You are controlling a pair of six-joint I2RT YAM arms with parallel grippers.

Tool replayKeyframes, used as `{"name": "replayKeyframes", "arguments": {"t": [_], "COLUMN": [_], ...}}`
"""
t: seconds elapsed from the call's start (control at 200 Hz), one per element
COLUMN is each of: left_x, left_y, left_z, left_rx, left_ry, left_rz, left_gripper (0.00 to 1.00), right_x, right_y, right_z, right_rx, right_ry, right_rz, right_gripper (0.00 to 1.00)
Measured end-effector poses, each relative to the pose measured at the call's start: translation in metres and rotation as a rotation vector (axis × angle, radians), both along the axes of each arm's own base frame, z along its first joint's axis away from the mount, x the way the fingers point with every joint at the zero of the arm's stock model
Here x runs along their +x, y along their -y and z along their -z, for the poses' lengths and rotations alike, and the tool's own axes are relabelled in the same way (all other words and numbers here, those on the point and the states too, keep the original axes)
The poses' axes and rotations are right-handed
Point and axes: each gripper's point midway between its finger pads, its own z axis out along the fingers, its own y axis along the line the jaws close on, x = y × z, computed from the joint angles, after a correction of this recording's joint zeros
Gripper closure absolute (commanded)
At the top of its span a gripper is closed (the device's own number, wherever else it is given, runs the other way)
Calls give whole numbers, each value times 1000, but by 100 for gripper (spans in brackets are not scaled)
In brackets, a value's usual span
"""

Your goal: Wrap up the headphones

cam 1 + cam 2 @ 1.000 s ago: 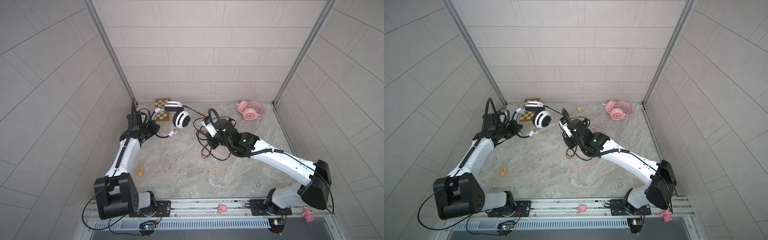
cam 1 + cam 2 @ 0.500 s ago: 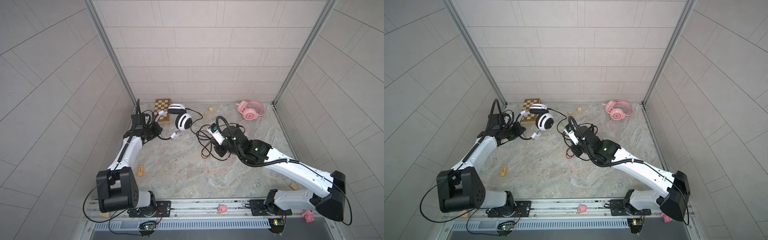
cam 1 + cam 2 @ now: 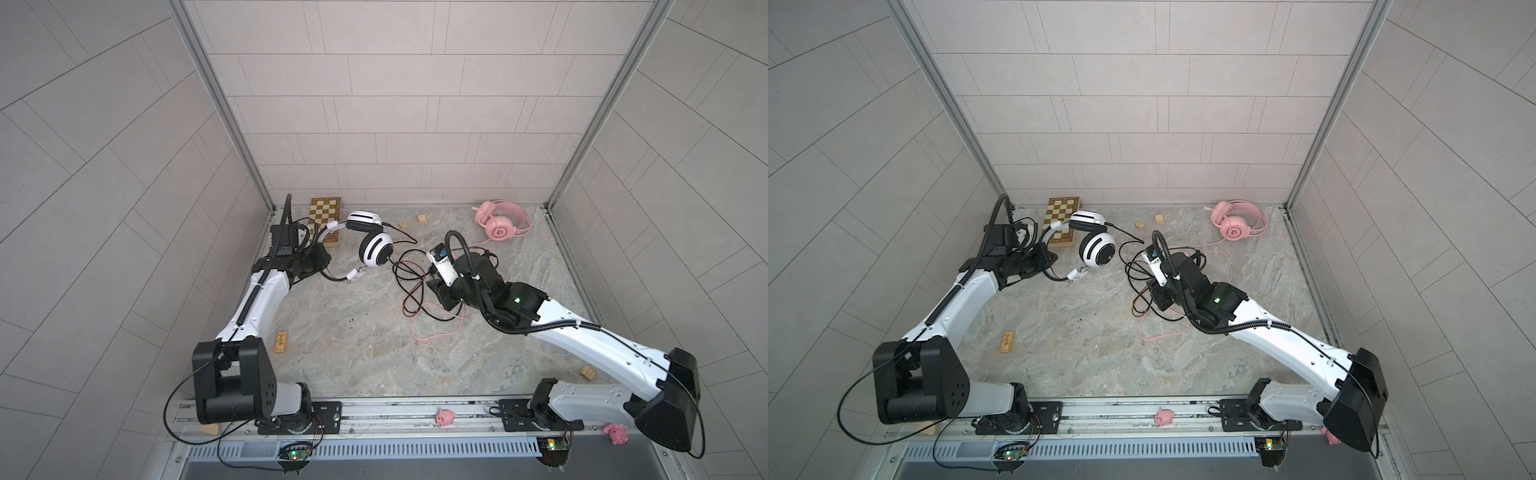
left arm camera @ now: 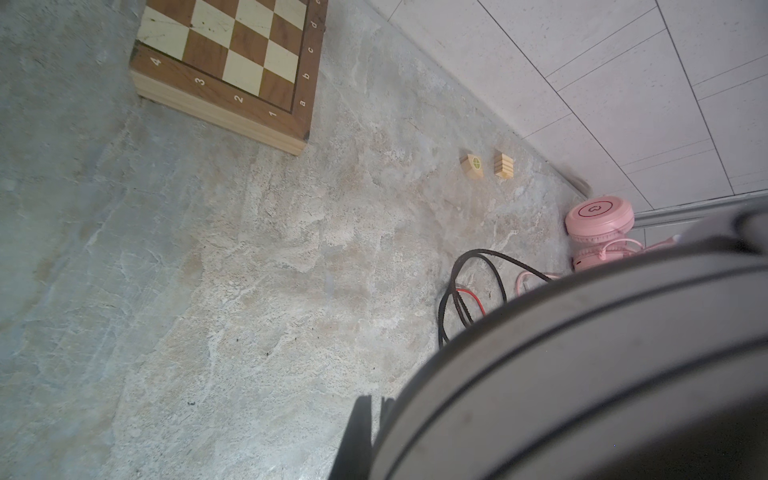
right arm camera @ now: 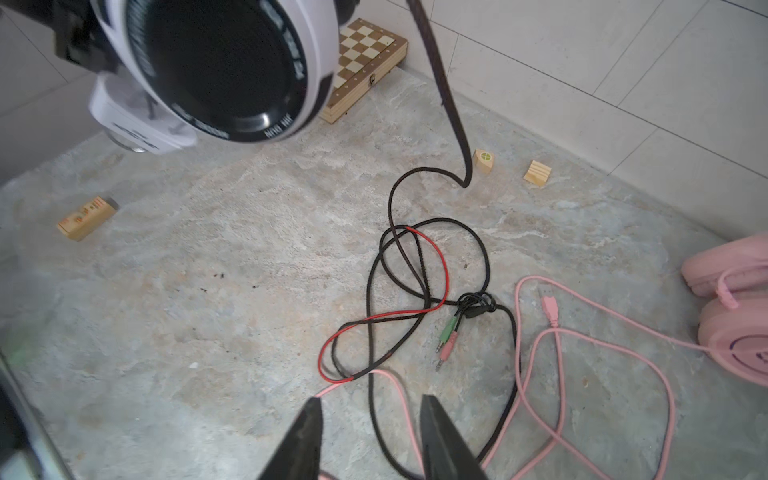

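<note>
A: The left gripper [image 3: 325, 262] is clenching the white headset [image 3: 376, 249], holding it up near the far-left corner of the desk [image 3: 353, 357], just beside the chessboard [image 3: 326, 214].

B: And the right gripper [image 5: 370, 415] is hovering low over the middle of the desk, jaws parted, gripping nothing. The black-and-red cord [image 5: 478, 305] is lying there in loose loops, knotted in one place, and one black strand is running straight between the jaws.

A: That's what I'm worrying about. The pink cord [image 5: 550, 309] is crossing the same spot, trailing back to the pink headset [image 3: 500, 226] in the far-right corner.

B: Right. If those jaws are closing here, they're likely catching both cords, and winding would be dragging the pink headset along.

A: From the wrist view the pink strand is looking as if it's slipping under one jaw, though I can't be sure it's touching.

B: Where the black cord is knotted, pulling hard risks tightening it rather than freeing it.

A: And the white headset is hanging from that one grip. A sharp tug on the cord could be twisting it loose, or swinging the ear cup [image 5: 216, 62] into the chessboard.

B: By my reckoning nothing's wrapped yet. Both cords are sprawling.
</note>
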Motion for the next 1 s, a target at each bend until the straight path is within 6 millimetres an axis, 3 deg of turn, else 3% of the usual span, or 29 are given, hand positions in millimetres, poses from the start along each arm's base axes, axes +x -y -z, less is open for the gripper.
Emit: {"name": "replayKeyframes", "arguments": {"t": [0.095, 0.205, 0.315, 0.465, 0.64, 0.726, 0.836, 1.001], "left_x": [0, 0, 3, 5, 5, 6, 7, 8], "left_y": [1, 1, -3, -20, -33, -36, -39, -48], "left_z": [-6, -12, -20, -26, -33, -37, -39, -41], "left_rx": [-2, -9, -41, -78, -91, -106, -125, -153], "left_ry": [18, 40, 71, 98, 130, 141, 154, 163], "left_rz": [3, 4, -3, -56, -96, -106, -116, -145], "left_gripper": [100, 100, 100, 100, 100, 100, 100, 100], "right_x": [24, 38, 51, 86, 147, 166, 172, 161], "right_y": [-1, -20, -43, -71, -62, -70, -88, -100], "right_z": [42, 94, 124, 136, 149, 148, 145, 144], "right_rx": [40, 34, 41, 165, 308, 344, 368, 385], "right_ry": [-90, -194, -248, -220, -209, -205, -204, -228], "right_rz": [59, 44, 12, -34, 15, -3, -53, -108], "right_gripper": [44, 41, 33, 27, 27, 27, 28, 29]}}
